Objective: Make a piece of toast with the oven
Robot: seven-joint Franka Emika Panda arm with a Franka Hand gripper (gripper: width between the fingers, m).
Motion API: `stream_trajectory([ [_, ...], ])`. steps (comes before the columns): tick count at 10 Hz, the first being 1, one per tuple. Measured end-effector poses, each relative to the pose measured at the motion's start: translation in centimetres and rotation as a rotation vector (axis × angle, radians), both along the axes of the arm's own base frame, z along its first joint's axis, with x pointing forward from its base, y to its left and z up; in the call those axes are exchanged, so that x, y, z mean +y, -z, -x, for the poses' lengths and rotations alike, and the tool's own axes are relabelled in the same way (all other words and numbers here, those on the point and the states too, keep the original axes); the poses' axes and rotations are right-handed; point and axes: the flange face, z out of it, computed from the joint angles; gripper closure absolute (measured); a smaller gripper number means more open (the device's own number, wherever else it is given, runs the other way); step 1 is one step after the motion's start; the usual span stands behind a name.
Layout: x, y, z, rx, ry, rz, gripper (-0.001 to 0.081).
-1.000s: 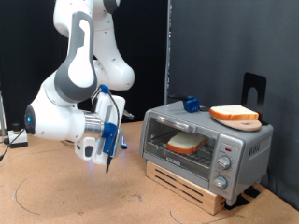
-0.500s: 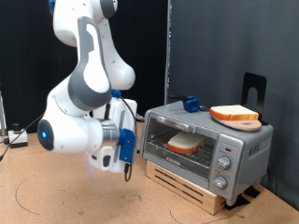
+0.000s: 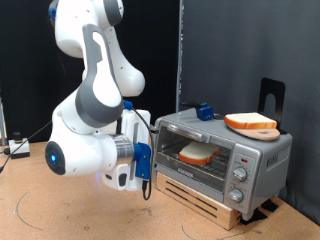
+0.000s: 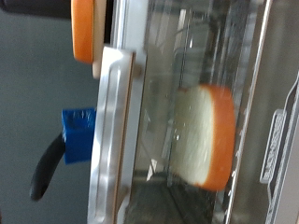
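Note:
The silver oven point(image 3: 262, 152) stands on the exterior view's right with its glass door shut. The piece of toast point(image 3: 197, 153) lies on the rack inside, seen through the glass. My gripper point(image 3: 146, 172) hangs low just to the left of the oven's front corner, close to the door and holding nothing that I can see. The wrist view looks at the door from close up: the toast point(image 4: 207, 135) behind the glass and the grey bar handle point(image 4: 117, 140). The fingers do not show in the wrist view.
A round wooden board point(image 3: 250, 122) with a slice of bread on it lies on the oven's top, next to a small blue object point(image 3: 205, 110) and a black stand point(image 3: 270, 95). The oven rests on a slatted wooden base point(image 3: 205, 196). Knobs point(image 3: 240, 176) are on its right panel.
The arm has swung to the exterior view's right and the gripper has come from well left of the oven to right beside its door. The oven and toast have not moved.

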Motion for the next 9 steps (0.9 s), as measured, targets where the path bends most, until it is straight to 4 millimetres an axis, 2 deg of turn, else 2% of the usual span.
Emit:
stream_trajectory([
  [6,3.1,3.3,-5.7,0.068,0.016,0.013,-0.0002],
  [9,2.8,3.3,-5.8,0.061,0.037,-0.051,-0.0002],
])
